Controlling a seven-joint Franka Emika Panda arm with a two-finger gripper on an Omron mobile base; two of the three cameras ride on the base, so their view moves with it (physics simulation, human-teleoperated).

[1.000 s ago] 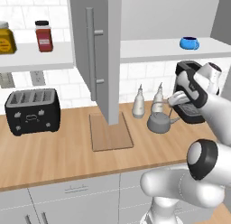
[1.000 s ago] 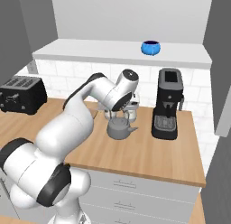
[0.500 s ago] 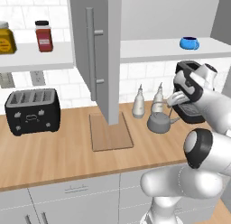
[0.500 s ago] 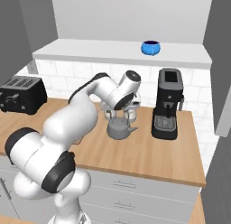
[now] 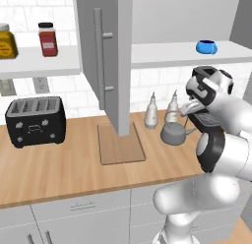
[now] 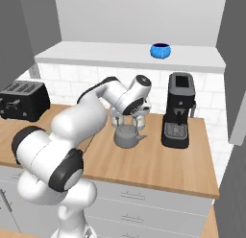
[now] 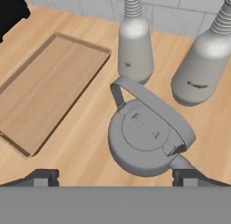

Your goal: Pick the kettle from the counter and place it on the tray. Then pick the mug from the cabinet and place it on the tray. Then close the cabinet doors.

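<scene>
The grey kettle [image 5: 173,135] [image 6: 127,136] [image 7: 144,142] stands on the wood counter [image 5: 59,169] with its wire handle arched over the lid. Two whitish bottles are just behind it. My gripper [image 7: 116,177] [image 5: 184,110] hangs open above the kettle, its fingertips [image 7: 45,175] spread narrower than the kettle's body. The wooden tray [image 5: 121,143] [image 7: 45,92] lies bare to the kettle's left. The blue mug [image 5: 206,46] [image 6: 160,51] sits on the cabinet's white shelf [image 6: 125,54]. An open cabinet door [image 5: 106,56] hangs above the tray.
The two slim-necked bottles [image 7: 134,42] [image 7: 203,60] stand close behind the kettle. A black coffee machine [image 6: 178,112] is to its right, and a black toaster [image 5: 35,121] sits far left. Spice jars [image 5: 47,40] are on the open shelf. The other door [image 6: 235,88] stands open at the right.
The arm's elbow has swung upward, while the hand has stayed nearly in place above the kettle. The kettle, tray and mug have not moved.
</scene>
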